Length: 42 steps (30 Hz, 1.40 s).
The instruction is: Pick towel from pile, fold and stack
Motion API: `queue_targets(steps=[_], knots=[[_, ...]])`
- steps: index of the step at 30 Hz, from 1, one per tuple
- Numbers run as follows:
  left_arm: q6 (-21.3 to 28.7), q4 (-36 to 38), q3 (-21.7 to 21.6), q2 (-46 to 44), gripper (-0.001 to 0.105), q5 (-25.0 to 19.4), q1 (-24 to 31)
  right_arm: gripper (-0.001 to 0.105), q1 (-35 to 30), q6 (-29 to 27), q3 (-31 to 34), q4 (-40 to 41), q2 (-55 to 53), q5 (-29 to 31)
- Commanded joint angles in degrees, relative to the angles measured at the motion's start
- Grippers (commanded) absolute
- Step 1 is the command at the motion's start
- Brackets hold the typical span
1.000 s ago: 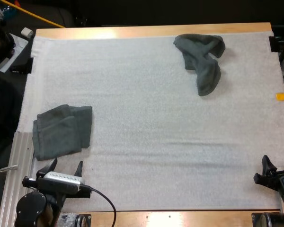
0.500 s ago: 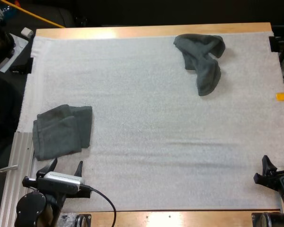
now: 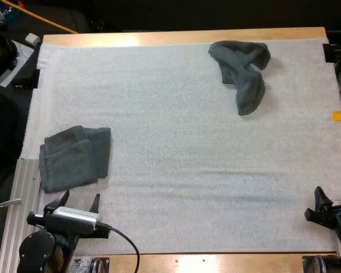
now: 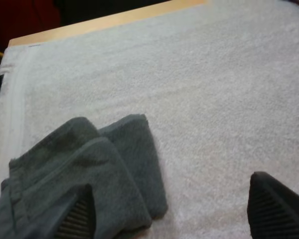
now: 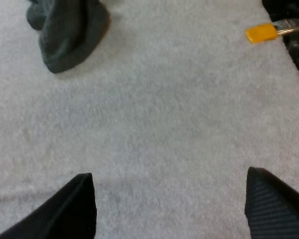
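Two nubby grey-green towels: folded stack [image 3: 74,157] squarish, crumpled towel [image 3: 241,71] lumpy; left tool [image 3: 79,196], right tool [image 3: 333,194] spread, empty.

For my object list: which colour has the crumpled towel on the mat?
The crumpled towel is dark grey-green; the high view shows it best.

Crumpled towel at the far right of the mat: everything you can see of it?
The crumpled towel is dark grey-green, soft terry-like cloth, bunched and creased, not folded. It rests on the white mat near its far right corner, touching nothing else. A wider lump sits toward the far edge; a narrower lobe trails toward the near side. The left gripper and right gripper sit open at the near edge, well clear of it.
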Motion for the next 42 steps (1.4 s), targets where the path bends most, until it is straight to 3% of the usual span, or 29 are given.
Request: queue_targets(steps=[1, 15, 17, 21, 25, 31, 37, 40, 42], knots=[[-0.8, -0.7, -1.4, -5.5, 0.062, 1.5, -1.1, 0.061, 0.0, 0.1, -2.5, -0.4, -0.2, -2.6], [-1.5, -2.0, -9.4, 6.4, 0.062, 13.5, -7.5, 0.061, 0.0, -0.1, -14.4, 3.3, 11.4, -19.4], [-1.1, -2.5, -9.4, 6.6, 0.062, 12.6, -8.2, 0.062, 0.0, -0.5, -14.4, 2.6, 11.7, -18.1], [-0.5, -4.2, -12.4, 14.1, 0.062, 14.3, -13.4, 0.061, 0.1, -0.4, -19.4, 2.2, 18.2, -22.9], [-0.3, -5.4, -13.8, 17.6, 0.062, 15.8, -15.2, 0.061, 0.2, 0.7, -21.5, 0.9, 22.5, -25.6], [-0.4, -6.7, -14.4, 20.5, 0.062, 16.6, -16.2, 0.062, 0.5, 5.1, -22.3, -5.5, 29.9, -27.4], [-0.6, -7.6, -14.6, 21.2, 0.062, 17.0, -16.5, 0.061, 5.0, 14.3, -22.5, -18.1, 41.6, -25.9], [-0.8, -7.0, -14.4, 21.1, 0.061, 16.7, -16.4, 0.062, 3.7, 13.0, -22.1, -16.4, 40.2, -25.5], [-0.7, -7.2, -14.3, 21.2, 0.062, 16.8, -16.4, 0.061, 5.4, 15.6, -22.2, -20.5, 44.3, -23.9]])
